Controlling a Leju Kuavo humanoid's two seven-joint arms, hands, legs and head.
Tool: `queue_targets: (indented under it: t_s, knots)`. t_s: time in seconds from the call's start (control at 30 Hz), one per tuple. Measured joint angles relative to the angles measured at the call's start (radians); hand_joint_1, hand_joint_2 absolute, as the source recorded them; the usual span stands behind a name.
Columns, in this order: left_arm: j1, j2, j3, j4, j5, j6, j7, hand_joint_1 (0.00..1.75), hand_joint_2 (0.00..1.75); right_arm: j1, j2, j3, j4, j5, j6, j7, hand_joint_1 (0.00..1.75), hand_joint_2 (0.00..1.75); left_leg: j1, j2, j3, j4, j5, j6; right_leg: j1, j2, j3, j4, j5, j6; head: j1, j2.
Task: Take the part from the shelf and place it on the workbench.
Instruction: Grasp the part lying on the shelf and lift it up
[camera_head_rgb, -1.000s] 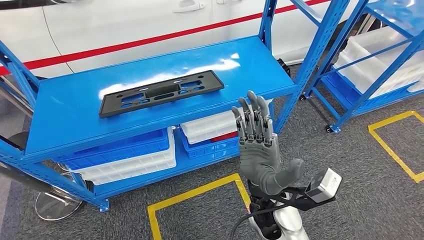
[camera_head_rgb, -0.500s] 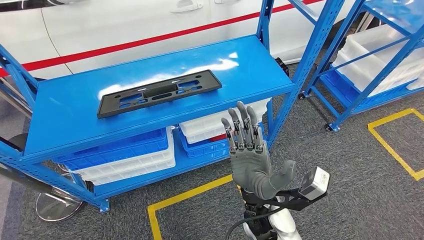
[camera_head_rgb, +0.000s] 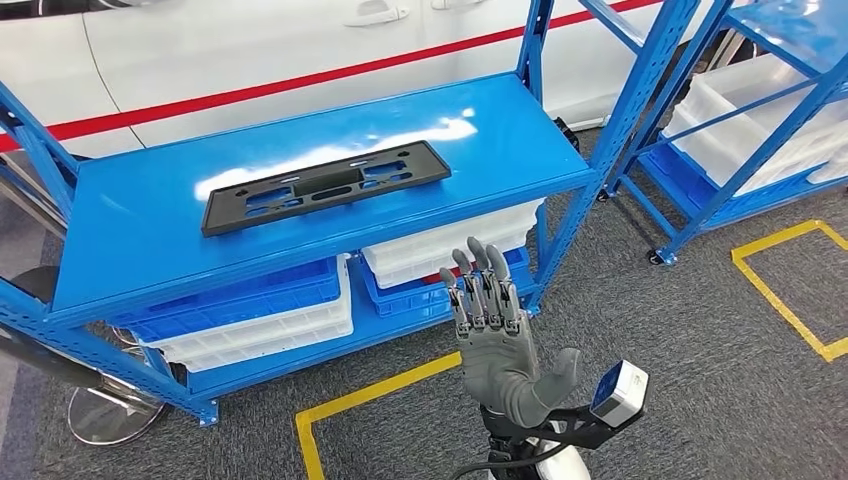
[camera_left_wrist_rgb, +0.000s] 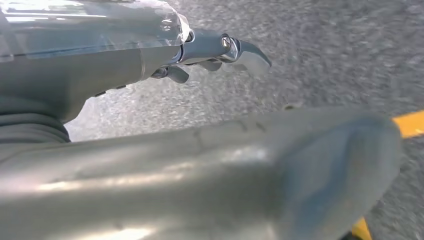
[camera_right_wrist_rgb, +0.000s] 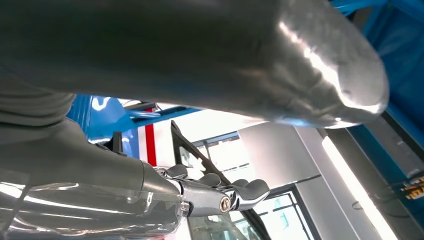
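Observation:
The part (camera_head_rgb: 325, 186), a long flat black plastic frame with cut-outs, lies on the top board of the blue shelf (camera_head_rgb: 140, 240). My right hand (camera_head_rgb: 495, 335) is raised in front of the shelf's lower level, below and to the right of the part. Its fingers point forward and slanting up, spread, with nothing in them. In the right wrist view the same hand (camera_right_wrist_rgb: 100, 165) is empty, with its thumb apart from the fingers. My left hand (camera_left_wrist_rgb: 150, 60) hangs over grey carpet, fingers extended and holding nothing.
Blue and white bins (camera_head_rgb: 250, 300) and more white bins (camera_head_rgb: 440, 245) sit on the shelf's lower level. A second blue rack (camera_head_rgb: 740, 130) stands to the right. Yellow tape squares (camera_head_rgb: 380, 395) mark the carpet. A white car (camera_head_rgb: 250, 60) stands behind the shelf.
My right hand has dropped lower and drawn back from the shelf's front edge, still empty and spread. The part has not moved.

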Motion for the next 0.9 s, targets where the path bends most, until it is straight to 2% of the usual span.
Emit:
queue_targets:
  t_s: [0.07, 0.13, 0.17, 0.2, 0.23, 0.27, 0.3, 0.37, 0.43, 0.53, 0.57, 0.6, 0.67, 0.7, 0.73, 0.77, 0.8, 0.83, 0.87, 0.9]
  knots:
    - [0.000, 0.000, 0.000, 0.000, 0.001, 0.001, 0.000, 0.00, 0.00, 0.005, 0.000, 0.000, -0.010, 0.001, 0.006, 0.008, 0.00, 0.00, 0.002, 0.002, 0.004, -0.008, 0.005, 0.013, -0.001, -0.001, -0.026, 0.063, -0.039, 0.008, 0.001, 0.000]
    - [0.000, 0.000, 0.000, 0.000, 0.000, 0.001, -0.004, 0.00, 0.00, 0.011, -0.001, 0.000, -0.013, 0.002, 0.010, 0.009, 0.00, 0.00, -0.001, 0.003, 0.004, -0.008, 0.003, 0.021, -0.002, -0.002, -0.088, 0.189, -0.101, 0.011, 0.002, 0.000]
    - [0.000, 0.000, -0.001, 0.000, 0.000, 0.001, -0.006, 0.00, 0.00, 0.014, -0.002, 0.000, -0.013, 0.002, 0.011, 0.009, 0.00, 0.00, -0.003, 0.003, 0.005, -0.008, 0.002, 0.023, -0.003, -0.002, -0.117, 0.246, -0.120, 0.012, 0.002, 0.000]
    - [0.001, 0.000, -0.001, 0.000, -0.001, 0.000, -0.007, 0.00, 0.00, 0.017, -0.002, 0.000, -0.013, 0.002, 0.012, 0.009, 0.00, 0.00, -0.004, 0.002, 0.006, -0.007, 0.000, 0.025, -0.003, -0.002, -0.134, 0.273, -0.120, 0.012, 0.002, 0.000]
    - [0.001, 0.000, -0.002, 0.000, -0.002, -0.001, -0.008, 0.00, 0.00, 0.019, -0.003, 0.000, -0.014, 0.002, 0.012, 0.010, 0.00, 0.00, -0.006, 0.002, 0.008, -0.007, -0.003, 0.025, -0.004, -0.002, -0.132, 0.263, -0.101, 0.011, 0.002, 0.000]
    - [0.001, 0.000, -0.003, 0.000, -0.003, -0.002, -0.008, 0.00, 0.00, 0.020, -0.003, 0.000, -0.016, 0.002, 0.012, 0.011, 0.00, 0.00, -0.007, 0.001, 0.011, -0.006, -0.005, 0.024, -0.004, -0.002, -0.112, 0.215, -0.067, 0.008, 0.002, 0.000]
    - [0.000, 0.000, -0.004, 0.000, -0.004, -0.004, -0.008, 0.00, 0.00, 0.020, -0.003, 0.000, -0.018, 0.003, 0.012, 0.012, 0.00, 0.00, -0.008, 0.001, 0.015, -0.006, -0.008, 0.023, -0.003, -0.003, -0.079, 0.145, -0.030, 0.002, 0.002, 0.000]
    - [-0.001, 0.000, -0.006, 0.000, -0.006, -0.006, -0.007, 0.00, 0.00, 0.019, -0.003, 0.000, -0.025, 0.004, 0.012, 0.017, 0.00, 0.00, -0.012, 0.001, 0.020, -0.004, -0.016, 0.015, 0.003, -0.005, -0.023, 0.028, 0.010, -0.007, 0.002, 0.000]
    - [-0.003, 0.000, -0.006, 0.000, -0.006, -0.007, -0.003, 0.00, 0.00, 0.019, -0.003, 0.000, -0.031, 0.006, 0.012, 0.023, 0.00, 0.00, -0.014, 0.001, 0.022, -0.004, -0.022, 0.006, 0.009, -0.006, -0.009, -0.004, 0.007, -0.014, 0.001, 0.000]
    - [-0.006, -0.001, -0.007, 0.000, -0.006, -0.008, 0.002, 0.00, 0.00, 0.019, -0.002, 0.000, -0.042, 0.006, 0.013, 0.028, 0.00, 0.00, -0.013, 0.003, 0.023, 0.011, -0.038, -0.010, 0.002, -0.004, 0.004, -0.016, 0.005, -0.027, 0.001, 0.000]
    - [-0.007, -0.001, -0.007, 0.000, -0.006, -0.008, 0.003, 0.00, 0.00, 0.018, -0.002, 0.000, -0.045, 0.006, 0.014, 0.031, 0.00, 0.00, -0.012, 0.002, 0.008, 0.047, -0.057, -0.014, -0.001, -0.004, 0.012, -0.021, 0.003, -0.032, 0.000, 0.000]
    - [-0.007, -0.001, -0.007, 0.000, -0.006, -0.007, 0.004, 0.00, 0.00, 0.017, -0.002, 0.000, -0.046, 0.006, 0.015, 0.035, 0.00, 0.00, -0.009, 0.001, -0.021, 0.103, -0.083, -0.018, -0.002, -0.006, 0.018, -0.023, 0.000, -0.036, 0.000, 0.000]
    - [-0.007, -0.001, -0.007, 0.000, -0.006, -0.006, 0.006, 0.00, 0.00, 0.017, -0.001, 0.000, -0.047, 0.006, 0.019, 0.041, 0.00, 0.00, -0.003, 0.002, -0.101, 0.241, -0.132, -0.026, -0.001, -0.006, 0.026, -0.023, -0.010, -0.040, 0.000, 0.000]
    - [-0.006, -0.001, -0.007, 0.001, -0.006, -0.006, 0.007, 0.00, 0.00, 0.017, -0.001, 0.000, -0.047, 0.006, 0.021, 0.042, 0.00, 0.00, 0.000, 0.002, -0.132, 0.283, -0.134, -0.029, -0.001, -0.005, 0.031, -0.023, -0.016, -0.040, 0.000, 0.000]
    - [-0.004, -0.002, -0.007, 0.001, -0.006, -0.005, 0.009, 0.00, 0.00, 0.017, -0.001, 0.000, -0.047, 0.005, 0.023, 0.043, 0.00, 0.00, 0.003, 0.002, -0.145, 0.287, -0.115, -0.031, -0.001, -0.003, 0.039, -0.023, -0.022, -0.039, 0.000, 0.000]
    - [-0.003, -0.002, -0.007, 0.001, -0.006, -0.004, 0.010, 0.00, 0.00, 0.017, -0.001, 0.000, -0.047, 0.005, 0.026, 0.044, 0.00, 0.00, 0.007, 0.002, -0.137, 0.252, -0.077, -0.033, -0.002, -0.002, 0.049, -0.023, -0.029, -0.036, 0.000, 0.000]
    - [-0.002, -0.002, -0.007, 0.001, -0.006, -0.003, 0.010, 0.00, 0.00, 0.017, 0.000, 0.000, -0.047, 0.005, 0.027, 0.044, 0.00, 0.00, 0.010, 0.002, -0.113, 0.184, -0.027, -0.034, -0.003, 0.000, 0.060, -0.023, -0.038, -0.032, 0.000, 0.000]
    - [-0.001, -0.002, -0.007, 0.001, -0.006, -0.003, 0.011, 0.00, 0.00, 0.016, 0.000, 0.000, -0.047, 0.005, 0.028, 0.045, 0.00, 0.00, 0.010, 0.002, -0.085, 0.119, 0.006, -0.033, -0.002, 0.001, 0.070, -0.023, -0.047, -0.026, 0.000, 0.000]
    - [-0.002, -0.002, -0.007, 0.002, -0.006, -0.002, 0.011, 0.00, 0.00, 0.016, 0.000, 0.000, -0.048, 0.005, 0.029, 0.046, 0.00, 0.00, 0.008, 0.002, -0.061, 0.064, 0.026, -0.028, -0.001, 0.001, 0.077, -0.021, -0.055, -0.020, 0.000, 0.000]
    - [-0.003, -0.002, -0.007, 0.003, -0.006, -0.002, 0.011, 0.00, 0.00, 0.015, 0.001, 0.000, -0.048, 0.005, 0.029, 0.048, 0.00, 0.00, 0.006, 0.002, -0.046, 0.031, 0.030, -0.022, -0.001, 0.001, 0.081, -0.021, -0.061, -0.014, 0.001, 0.000]
